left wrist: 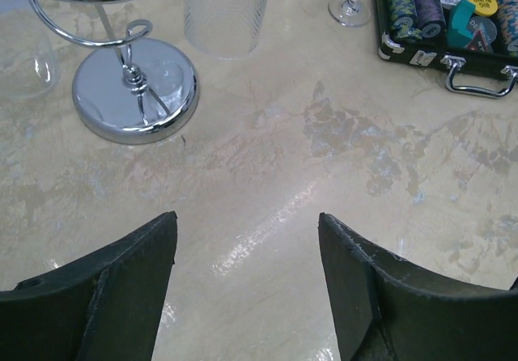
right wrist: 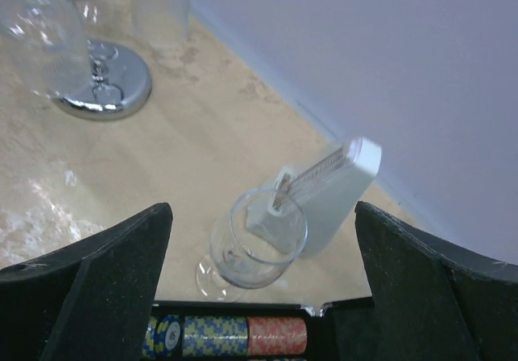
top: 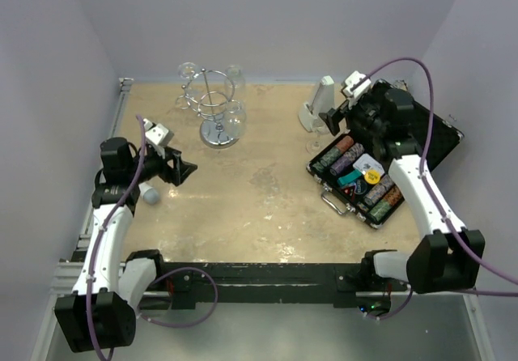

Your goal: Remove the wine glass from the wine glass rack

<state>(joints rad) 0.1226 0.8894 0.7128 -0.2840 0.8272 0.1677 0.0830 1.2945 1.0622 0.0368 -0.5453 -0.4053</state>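
I judge the task not yet done, though a wine glass [right wrist: 257, 248] stands upright on the desk [top: 259, 207], well right of the wine glass rack [top: 214, 106], just beside the metronome [top: 317, 106]. The right gripper [top: 333, 120] hovers facing it, jaws wide and empty. Next I'd move the right gripper left to the rack to grasp a glass. The left gripper [top: 184, 169] sits near-left of the rack, angled down, jaws wide too.

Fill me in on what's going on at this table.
One wine glass stands upright on the table beside the metronome. The right gripper hovers open near it, not touching. The left gripper is open and empty, facing the wine glass rack, with other glasses around it.
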